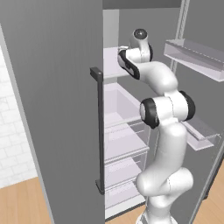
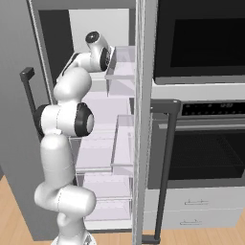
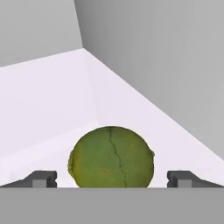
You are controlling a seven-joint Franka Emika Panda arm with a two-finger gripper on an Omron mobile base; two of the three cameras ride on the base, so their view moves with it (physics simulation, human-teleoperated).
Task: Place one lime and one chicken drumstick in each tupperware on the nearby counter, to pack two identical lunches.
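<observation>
A round, green, cracked-skinned lime (image 3: pixel 111 157) on a pale fridge shelf (image 3: pixel 48 109) is straddled by the wide-open gripper (image 3: pixel 112 179); nothing is gripped yet, so packing is judged barely begun.

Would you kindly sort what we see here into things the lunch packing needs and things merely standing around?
For the job: lime; open gripper flanking it.
Just around: fridge shelf; fridge door handle; door bin; wall oven.
</observation>
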